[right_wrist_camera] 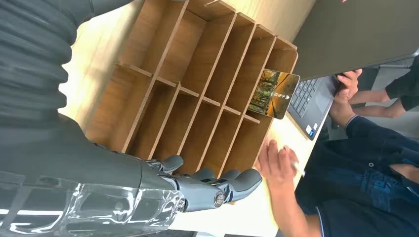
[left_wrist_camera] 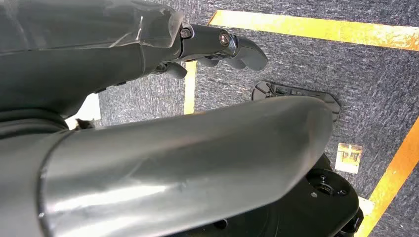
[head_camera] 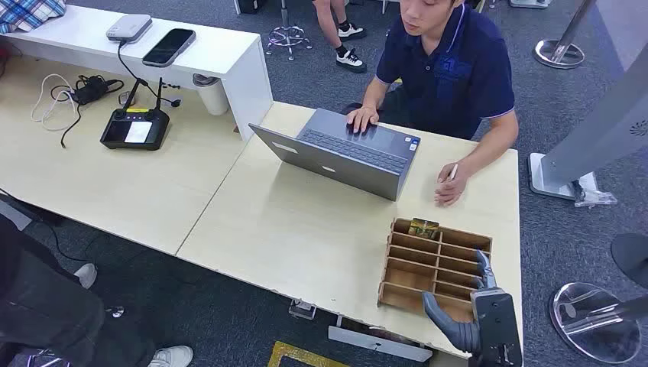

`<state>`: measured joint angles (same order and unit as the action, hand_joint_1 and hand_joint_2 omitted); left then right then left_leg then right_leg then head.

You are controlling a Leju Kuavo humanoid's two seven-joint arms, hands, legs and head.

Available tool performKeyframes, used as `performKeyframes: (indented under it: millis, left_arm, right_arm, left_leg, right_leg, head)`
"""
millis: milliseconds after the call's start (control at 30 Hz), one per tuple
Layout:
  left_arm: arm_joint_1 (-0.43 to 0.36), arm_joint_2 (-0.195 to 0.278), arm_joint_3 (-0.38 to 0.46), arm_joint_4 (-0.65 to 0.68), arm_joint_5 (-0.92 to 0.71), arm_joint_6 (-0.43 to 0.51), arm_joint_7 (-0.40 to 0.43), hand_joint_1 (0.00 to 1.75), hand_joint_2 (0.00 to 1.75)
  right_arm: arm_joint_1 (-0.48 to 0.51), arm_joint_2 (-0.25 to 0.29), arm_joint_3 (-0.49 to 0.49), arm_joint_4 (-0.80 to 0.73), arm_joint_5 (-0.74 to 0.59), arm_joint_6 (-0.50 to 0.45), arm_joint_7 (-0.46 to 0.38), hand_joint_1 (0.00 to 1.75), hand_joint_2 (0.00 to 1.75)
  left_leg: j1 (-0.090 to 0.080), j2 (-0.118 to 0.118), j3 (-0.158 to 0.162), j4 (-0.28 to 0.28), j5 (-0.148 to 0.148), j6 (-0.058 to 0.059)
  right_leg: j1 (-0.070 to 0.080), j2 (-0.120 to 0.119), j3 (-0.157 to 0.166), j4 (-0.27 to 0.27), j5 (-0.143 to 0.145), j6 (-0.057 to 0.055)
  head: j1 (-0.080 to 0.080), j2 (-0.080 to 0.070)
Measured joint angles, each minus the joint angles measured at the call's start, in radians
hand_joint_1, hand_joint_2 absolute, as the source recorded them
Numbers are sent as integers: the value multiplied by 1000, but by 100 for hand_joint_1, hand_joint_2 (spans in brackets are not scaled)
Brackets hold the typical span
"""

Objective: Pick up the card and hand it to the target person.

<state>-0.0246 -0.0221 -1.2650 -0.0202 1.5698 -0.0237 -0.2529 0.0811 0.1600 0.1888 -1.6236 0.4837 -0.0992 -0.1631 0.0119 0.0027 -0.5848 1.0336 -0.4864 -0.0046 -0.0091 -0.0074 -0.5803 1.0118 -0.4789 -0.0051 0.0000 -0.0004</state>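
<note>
The card (head_camera: 422, 227), printed with a dark forest picture, stands on edge in a far compartment of the wooden divider box (head_camera: 397, 267) on the light table. In the right wrist view the card (right_wrist_camera: 273, 93) leans in the same end slot of the box (right_wrist_camera: 148, 59). My right hand (head_camera: 468, 310) hovers at the box's near right corner, fingers apart and holding nothing; the right hand (right_wrist_camera: 207, 185) is a few compartments short of the card. The seated person (head_camera: 451, 61) in a navy shirt is behind the table. My left hand (left_wrist_camera: 207, 44) hangs over carpet, holding nothing.
An open grey laptop (head_camera: 344, 153) sits just beyond the box, one of the person's hands on its palm rest. Their other hand (head_camera: 451, 187), holding a small white stick, rests near the box's far right. A white bench (head_camera: 229, 53) with a phone stands at the back left.
</note>
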Motion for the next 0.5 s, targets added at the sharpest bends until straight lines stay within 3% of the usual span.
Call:
performKeyframes:
  millis: [500]
  left_arm:
    - [0,0,0,0,0,0,0,0,0]
  right_arm:
    - [0,0,-1,5,-1,-3,-1,0,175]
  left_leg:
    - [0,0,0,0,0,0]
  right_leg:
    - [0,0,0,0,0,0]
  head:
    - [0,0]
